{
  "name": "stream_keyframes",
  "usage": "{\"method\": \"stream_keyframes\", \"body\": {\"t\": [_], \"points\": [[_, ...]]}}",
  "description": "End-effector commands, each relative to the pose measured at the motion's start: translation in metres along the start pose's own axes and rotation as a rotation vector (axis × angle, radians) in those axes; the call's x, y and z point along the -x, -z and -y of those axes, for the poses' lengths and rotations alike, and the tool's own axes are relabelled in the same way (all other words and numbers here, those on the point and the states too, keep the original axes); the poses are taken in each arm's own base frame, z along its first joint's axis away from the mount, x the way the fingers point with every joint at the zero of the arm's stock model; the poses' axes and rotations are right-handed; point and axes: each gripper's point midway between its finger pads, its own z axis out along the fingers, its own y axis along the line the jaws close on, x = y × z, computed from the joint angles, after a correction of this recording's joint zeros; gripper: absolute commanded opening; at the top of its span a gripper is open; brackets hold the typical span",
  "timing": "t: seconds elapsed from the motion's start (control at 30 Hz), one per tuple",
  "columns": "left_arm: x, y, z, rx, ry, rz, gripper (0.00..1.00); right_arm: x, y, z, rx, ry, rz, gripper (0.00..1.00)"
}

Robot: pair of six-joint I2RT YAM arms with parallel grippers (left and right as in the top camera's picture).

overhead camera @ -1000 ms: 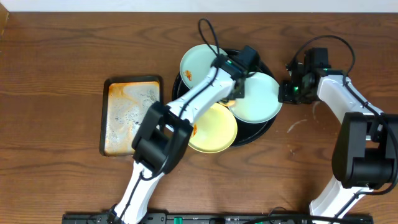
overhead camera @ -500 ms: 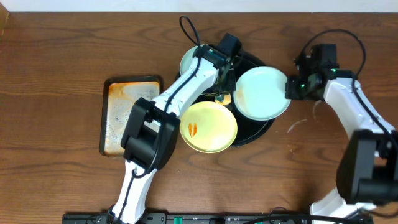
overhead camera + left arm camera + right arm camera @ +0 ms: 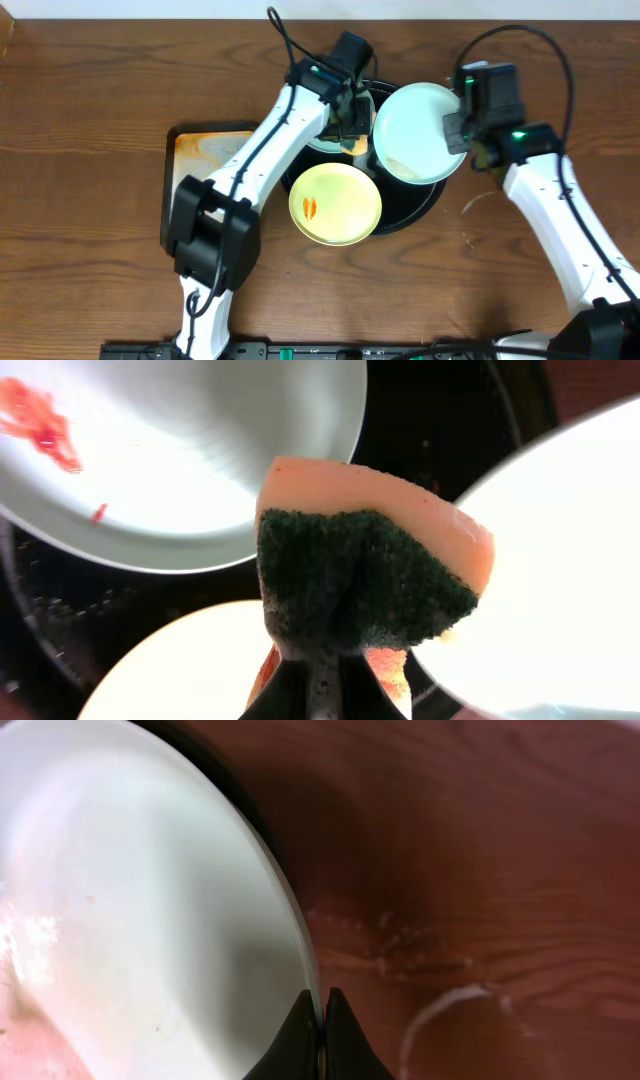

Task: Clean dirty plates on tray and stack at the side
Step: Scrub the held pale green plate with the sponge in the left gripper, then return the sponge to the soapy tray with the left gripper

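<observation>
Since the earlier frames, the right gripper point(image 3: 456, 131) is shifting its pale blue-green plate point(image 3: 415, 130) toward the upper edge of the overhead view. The left arm is swinging up and to the left with it. The right gripper is pinching this plate by its right rim, with both fingers closed tight on the edge, as the right wrist view shows. The plate is hanging tilted over the upper right part of the round black tray point(image 3: 425, 207).

The left gripper point(image 3: 347, 125) is clamping a sponge point(image 3: 370, 560), orange with a dark green scouring face. It is holding the sponge just left of the lifted plate. A second blue-green plate point(image 3: 180, 450), bearing orange smears, is lying in the upper left of the tray, mostly hidden under the left arm in the overhead view. The pale yellow plate point(image 3: 335, 203) is resting on the tray's lower left, showing a small orange smear point(image 3: 310, 208). At the left of the wooden table point(image 3: 90, 120), the rust-stained metal tray point(image 3: 190, 155) is sitting apart from the black tray.
</observation>
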Motion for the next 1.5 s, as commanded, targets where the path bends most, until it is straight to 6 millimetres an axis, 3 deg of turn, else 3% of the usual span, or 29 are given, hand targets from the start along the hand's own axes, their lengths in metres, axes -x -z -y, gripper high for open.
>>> {"method": "stream_keyframes", "body": {"t": [0.0,0.27,0.5,0.63,0.8,1.03,1.17,1.3,1.47], "points": [[0.008,0.018,-0.005,-0.011,-0.033,0.025,0.08,0.009,0.01,0.018,-0.208,0.087,0.029,0.01],[0.005,0.02,-0.038,0.034,0.023,-0.02,0.08,0.027,0.026,0.015,-0.359,0.201,0.088,0.01],[-0.008,0.031,-0.087,0.105,0.068,-0.117,0.08,0.03,0.035,0.008,-0.407,0.288,0.089,0.01],[-0.011,0.041,-0.125,0.193,0.096,-0.141,0.08,0.03,0.039,0.011,-0.448,0.292,0.088,0.01],[-0.023,0.067,-0.167,0.295,0.131,-0.179,0.08,0.03,0.039,0.011,-0.455,0.297,0.086,0.01],[-0.037,0.116,-0.198,0.308,0.219,-0.165,0.08,0.032,0.041,0.002,-0.447,0.4,0.079,0.01],[-0.052,0.134,-0.222,0.315,0.29,-0.149,0.08,0.031,0.041,0.002,-0.448,0.421,0.072,0.01],[-0.07,0.126,-0.242,0.323,0.342,-0.176,0.08,0.029,0.041,-0.001,-0.443,0.432,0.067,0.01],[-0.088,0.091,-0.26,0.325,0.374,-0.211,0.08,0.031,0.045,-0.011,-0.441,0.473,0.076,0.01]]}}
